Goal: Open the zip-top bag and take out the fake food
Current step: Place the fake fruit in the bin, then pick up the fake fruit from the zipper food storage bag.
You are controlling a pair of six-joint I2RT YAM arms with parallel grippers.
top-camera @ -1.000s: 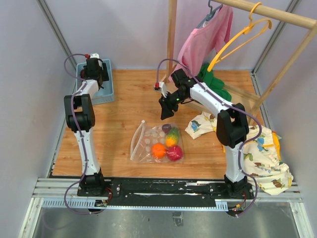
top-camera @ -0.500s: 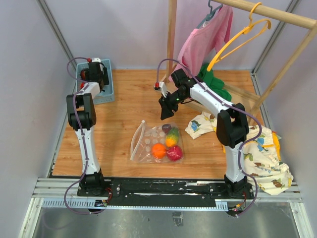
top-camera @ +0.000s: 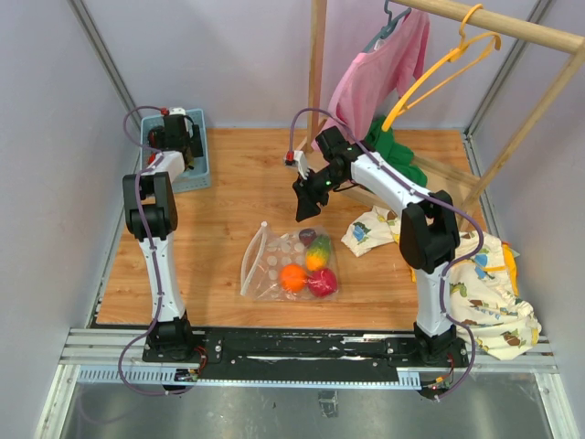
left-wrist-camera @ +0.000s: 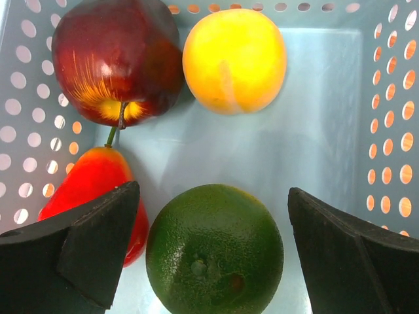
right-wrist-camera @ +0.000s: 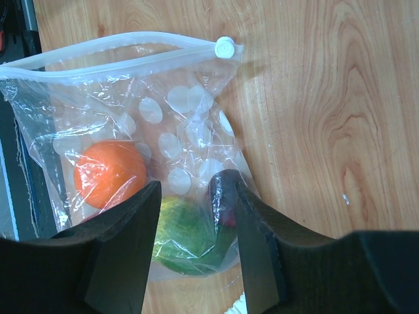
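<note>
The clear zip-top bag [top-camera: 274,267] lies flat on the wooden table, its white zip strip [right-wrist-camera: 118,49] parted, the slider [right-wrist-camera: 224,47] at one end. Inside it are an orange fruit [right-wrist-camera: 110,173], a yellow-green one [right-wrist-camera: 190,239], a dark purple one [right-wrist-camera: 224,196] and a red one [top-camera: 322,283]. My right gripper [top-camera: 306,206] hovers open above the bag's far end, empty. My left gripper [top-camera: 174,137] is open over the blue basket [top-camera: 196,174]; a green lime [left-wrist-camera: 215,248] lies between its fingers, untouched.
In the basket [left-wrist-camera: 393,131] also lie a dark red apple [left-wrist-camera: 118,62], a yellow fruit [left-wrist-camera: 234,59] and a red pepper [left-wrist-camera: 98,190]. A cartoon-print cloth [top-camera: 484,283], a green garment [top-camera: 398,155] and a wooden clothes rack [top-camera: 317,64] with a pink shirt stand at right.
My left arm has shifted slightly over the basket. The right arm and the bag have not moved.
</note>
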